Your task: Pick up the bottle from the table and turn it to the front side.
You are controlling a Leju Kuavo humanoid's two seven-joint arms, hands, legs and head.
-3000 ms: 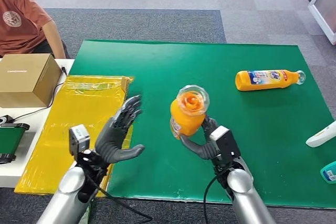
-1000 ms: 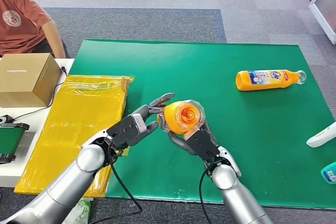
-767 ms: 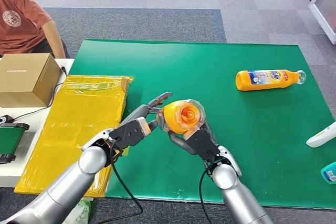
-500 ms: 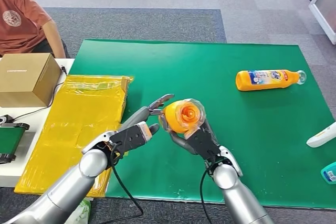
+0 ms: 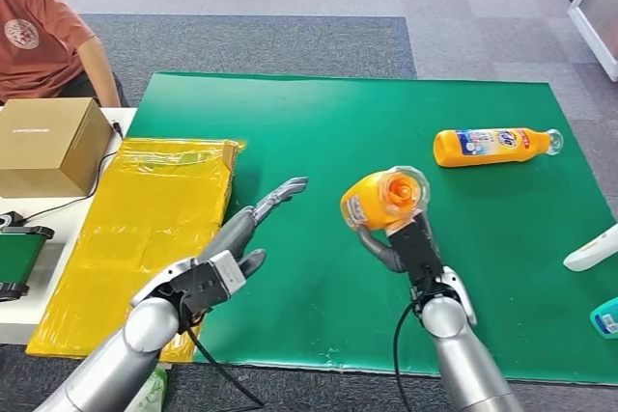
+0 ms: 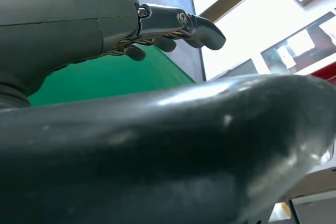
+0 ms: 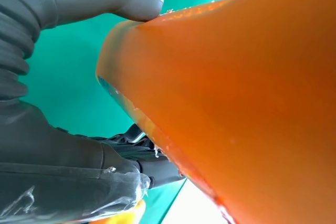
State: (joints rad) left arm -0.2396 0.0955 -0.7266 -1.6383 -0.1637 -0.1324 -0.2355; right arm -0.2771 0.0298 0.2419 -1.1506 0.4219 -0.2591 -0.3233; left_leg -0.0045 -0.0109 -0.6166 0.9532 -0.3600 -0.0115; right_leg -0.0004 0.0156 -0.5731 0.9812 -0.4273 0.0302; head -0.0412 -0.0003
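The orange bottle (image 5: 379,202) is held up over the green table (image 5: 466,267) by the right hand (image 5: 406,241), with its top turned toward the camera. The left hand (image 5: 244,233) is kept apart from it, with nothing in it and its fingers (image 6: 178,22) stretched out. Another bottle (image 5: 492,146) is lying far off on the table.

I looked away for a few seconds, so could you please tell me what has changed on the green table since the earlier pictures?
The right hand has carried the orange bottle it grips to the robot's right, away from the left hand. The left hand, whose fingers touched the bottle a second ago, has let go and drawn back, open. The second bottle, yellow bag and cardboard box stayed put.
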